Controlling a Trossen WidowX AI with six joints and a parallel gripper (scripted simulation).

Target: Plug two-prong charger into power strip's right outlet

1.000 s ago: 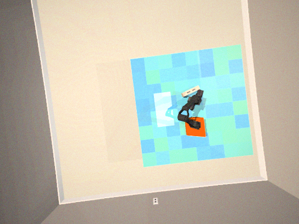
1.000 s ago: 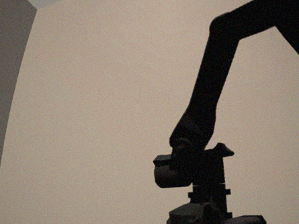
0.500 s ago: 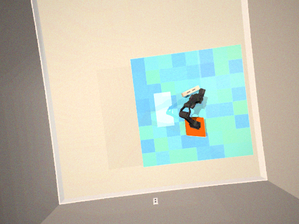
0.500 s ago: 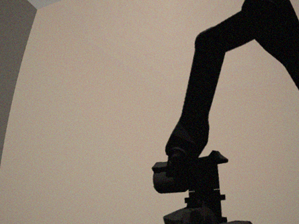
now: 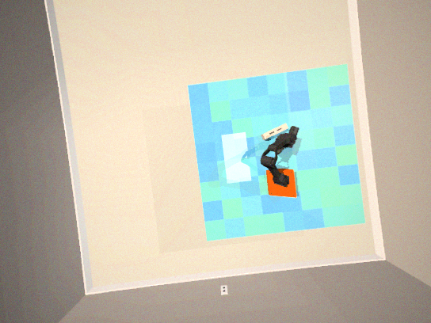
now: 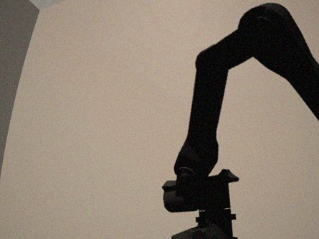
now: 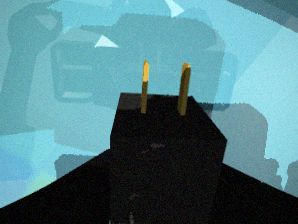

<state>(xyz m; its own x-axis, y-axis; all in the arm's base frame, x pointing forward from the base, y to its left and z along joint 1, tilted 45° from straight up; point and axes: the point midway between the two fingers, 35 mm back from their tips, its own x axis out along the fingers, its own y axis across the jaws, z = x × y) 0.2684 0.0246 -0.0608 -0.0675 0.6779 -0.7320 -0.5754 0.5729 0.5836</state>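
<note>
Wrist view shows the gripper (image 5: 292, 136) (image 6: 213, 238) (image 7: 153, 160) partly open, clamping the stiff, probably light two-prong charger (image 7: 162, 175) properly by its body, prongs toward twelve o'clock.

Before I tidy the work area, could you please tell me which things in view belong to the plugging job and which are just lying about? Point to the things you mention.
For the job:
- black two-prong charger (image 7: 167, 160), held in the gripper
- power strip (image 5: 275, 132)
- gripper (image 5: 294, 131)

Apparently not needed:
- white patch or panel (image 5: 234, 152), nature unclear
- wall outlet (image 5: 224, 290)
</note>
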